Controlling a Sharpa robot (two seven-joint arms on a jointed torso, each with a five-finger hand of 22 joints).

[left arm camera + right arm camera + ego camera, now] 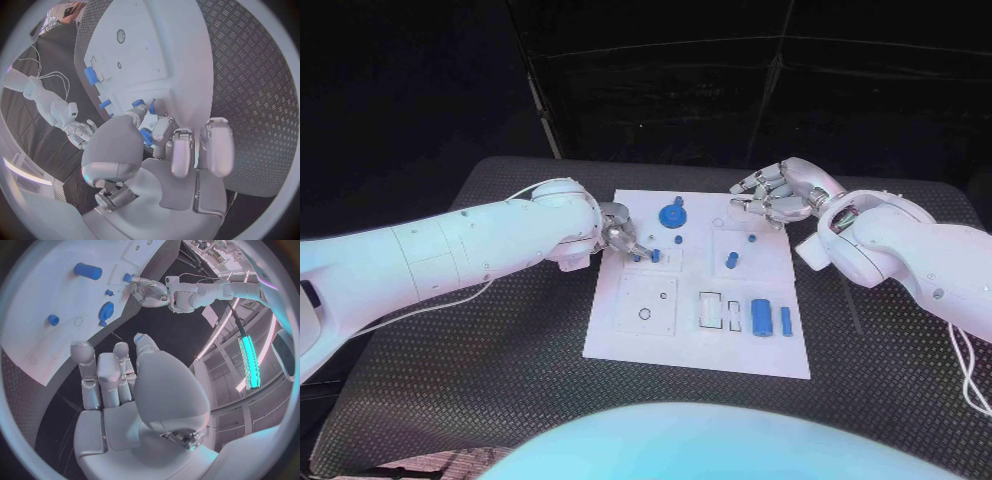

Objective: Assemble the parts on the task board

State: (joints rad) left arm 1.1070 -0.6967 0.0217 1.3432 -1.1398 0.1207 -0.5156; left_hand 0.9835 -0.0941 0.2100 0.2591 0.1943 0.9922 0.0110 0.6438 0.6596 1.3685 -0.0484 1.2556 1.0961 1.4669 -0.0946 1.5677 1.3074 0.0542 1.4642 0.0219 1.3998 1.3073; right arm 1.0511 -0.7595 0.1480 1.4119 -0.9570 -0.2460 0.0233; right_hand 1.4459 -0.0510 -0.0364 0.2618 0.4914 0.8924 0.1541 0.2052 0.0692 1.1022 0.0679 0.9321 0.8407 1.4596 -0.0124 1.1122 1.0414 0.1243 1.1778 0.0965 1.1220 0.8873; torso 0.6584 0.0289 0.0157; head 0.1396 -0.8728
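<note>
1. Left hand [619, 236] reached over the task board's [661, 330] left edge, fingers [152, 126] opening above a small blue part [655, 256].
2. Right hand [776, 192] hovered above the board's far right corner, fingers [100, 372] loosely curled, apart, holding nothing.

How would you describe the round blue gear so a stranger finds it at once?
Start at the white task board in the table's middle and go to its far edge. The blue gear lies there between the two hands. It is flat, round and toothed; its neighbours are small pegs.
</note>
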